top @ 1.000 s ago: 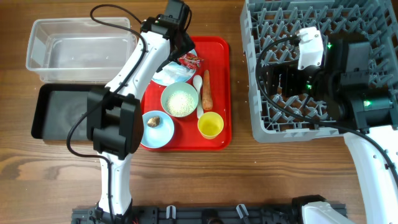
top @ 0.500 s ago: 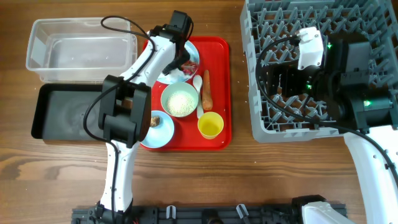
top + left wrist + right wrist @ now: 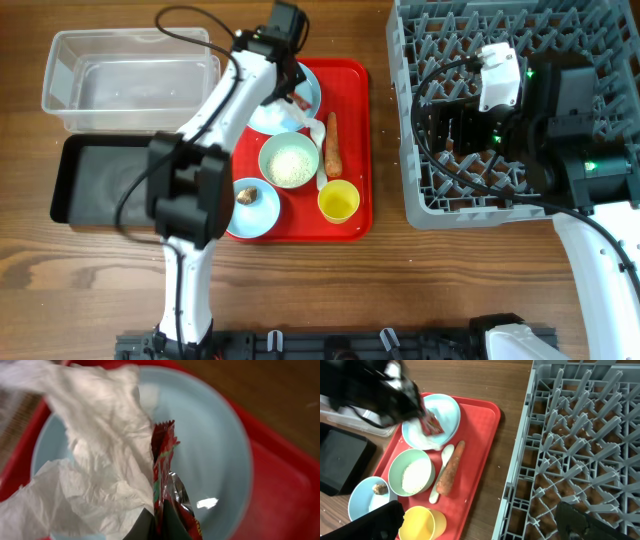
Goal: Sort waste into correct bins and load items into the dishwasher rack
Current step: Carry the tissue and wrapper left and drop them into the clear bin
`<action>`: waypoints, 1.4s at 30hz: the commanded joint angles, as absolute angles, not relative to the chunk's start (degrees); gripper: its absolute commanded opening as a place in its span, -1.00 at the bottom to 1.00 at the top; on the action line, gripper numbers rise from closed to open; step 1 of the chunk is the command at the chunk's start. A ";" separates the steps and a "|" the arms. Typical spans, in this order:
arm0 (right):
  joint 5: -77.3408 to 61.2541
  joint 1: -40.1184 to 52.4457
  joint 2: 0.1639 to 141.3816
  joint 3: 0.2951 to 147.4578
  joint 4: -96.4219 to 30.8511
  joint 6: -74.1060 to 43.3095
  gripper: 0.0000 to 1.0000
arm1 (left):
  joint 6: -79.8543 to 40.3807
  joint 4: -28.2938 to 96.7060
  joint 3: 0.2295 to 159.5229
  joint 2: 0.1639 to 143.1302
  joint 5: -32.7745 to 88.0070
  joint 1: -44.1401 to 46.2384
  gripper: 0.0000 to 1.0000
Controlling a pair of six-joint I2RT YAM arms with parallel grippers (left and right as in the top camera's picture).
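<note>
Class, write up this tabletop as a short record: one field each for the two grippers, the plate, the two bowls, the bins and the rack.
left gripper: shut on red snack wrapper and white paper, above plate
plate: on red tray; crumpled white paper lifted off it
bowls: one holds rice; other holds brown lump
bins: clear tub and black tray, nothing in either
rack: no dishes loaded
right gripper: open, over rack
</note>
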State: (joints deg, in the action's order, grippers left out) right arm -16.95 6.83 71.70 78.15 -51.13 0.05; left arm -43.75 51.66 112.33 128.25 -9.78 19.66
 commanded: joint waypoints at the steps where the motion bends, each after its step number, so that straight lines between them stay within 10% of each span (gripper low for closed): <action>1: -18.06 7.11 71.81 79.07 -50.83 -0.43 0.99 | -40.38 51.66 114.69 116.66 -9.74 18.85 -0.92; 24: -18.09 7.11 71.81 79.07 -49.76 -3.22 1.00 | -39.42 49.19 114.52 123.09 -10.17 -8.80 -0.92; 28: -18.09 7.11 71.81 79.07 -49.80 -3.20 0.99 | -39.42 48.40 114.50 124.70 -10.37 -8.80 0.45; 30: -18.09 7.11 71.81 79.05 -49.78 -3.20 0.99 | -39.40 48.34 114.50 124.73 -10.35 -8.80 0.73; 42: -18.09 7.11 71.81 79.05 -49.34 -3.20 0.99 | -27.53 54.57 114.50 114.63 -7.70 -3.86 0.97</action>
State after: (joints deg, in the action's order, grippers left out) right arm -16.95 6.83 71.70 78.15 -49.74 -2.37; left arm -33.15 52.88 114.13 119.70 -8.91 -6.96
